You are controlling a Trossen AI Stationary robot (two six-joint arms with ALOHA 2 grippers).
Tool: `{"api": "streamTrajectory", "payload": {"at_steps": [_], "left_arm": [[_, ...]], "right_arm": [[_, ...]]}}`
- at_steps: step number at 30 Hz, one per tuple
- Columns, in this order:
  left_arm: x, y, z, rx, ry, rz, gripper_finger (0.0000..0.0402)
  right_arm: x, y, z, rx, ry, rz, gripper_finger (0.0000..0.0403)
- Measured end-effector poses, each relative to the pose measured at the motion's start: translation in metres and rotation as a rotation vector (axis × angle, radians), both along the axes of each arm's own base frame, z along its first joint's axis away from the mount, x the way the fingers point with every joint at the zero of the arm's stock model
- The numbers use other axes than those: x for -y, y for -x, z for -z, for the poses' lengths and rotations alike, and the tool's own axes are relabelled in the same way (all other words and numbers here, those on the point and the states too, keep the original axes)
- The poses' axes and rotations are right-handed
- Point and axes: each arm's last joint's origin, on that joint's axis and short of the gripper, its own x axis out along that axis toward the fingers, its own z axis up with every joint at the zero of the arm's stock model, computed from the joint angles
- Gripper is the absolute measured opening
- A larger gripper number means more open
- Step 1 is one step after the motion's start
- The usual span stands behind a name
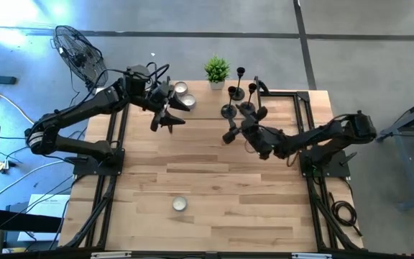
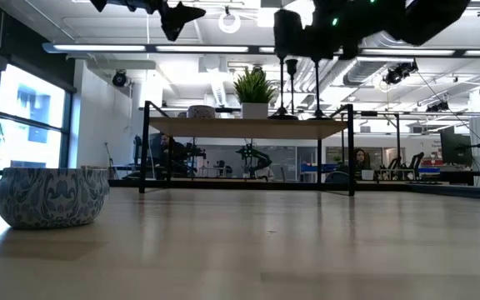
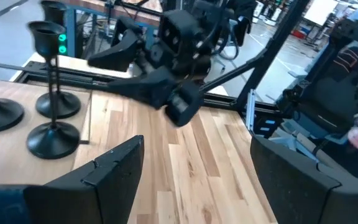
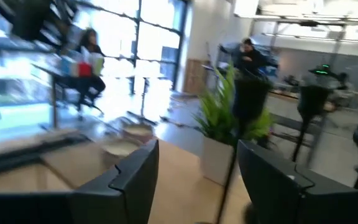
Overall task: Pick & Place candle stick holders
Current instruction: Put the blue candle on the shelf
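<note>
Three black candlestick holders stand upright on their round bases at the far middle of the table. They also show in the left wrist view. My right gripper is open, just on the near side of them and pointing at them. In its wrist view one holder's stem shows ahead, between the open fingers. My left gripper is open and empty, above the table to the left of the holders, and its wrist view looks at my right arm.
A potted plant stands at the far edge beside the holders. Two small bowls sit at the far left, and another near the front, large in the low view. A fan stands off the table.
</note>
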Motion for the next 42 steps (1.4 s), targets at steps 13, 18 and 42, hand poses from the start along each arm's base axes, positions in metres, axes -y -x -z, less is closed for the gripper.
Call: {"api": "streamTrajectory", "payload": {"at_steps": [13,18,42], "left_arm": [[0.017,-0.009,-0.007,0.071,-0.035,0.081,0.0289],[0.030,-0.013,-0.006,0.058,-0.023,0.134,0.0289],[0.124,-0.019,0.006,-0.136,-0.121,-0.067,0.0305]], "right_arm": [[-0.054,0.051,-0.064,0.027,0.129,-0.112,0.0211],[-0.061,0.076,-0.085,0.080,0.116,-0.127,0.0211],[-0.076,0.108,-0.095,0.028,0.084,-0.210,0.0208]]}}
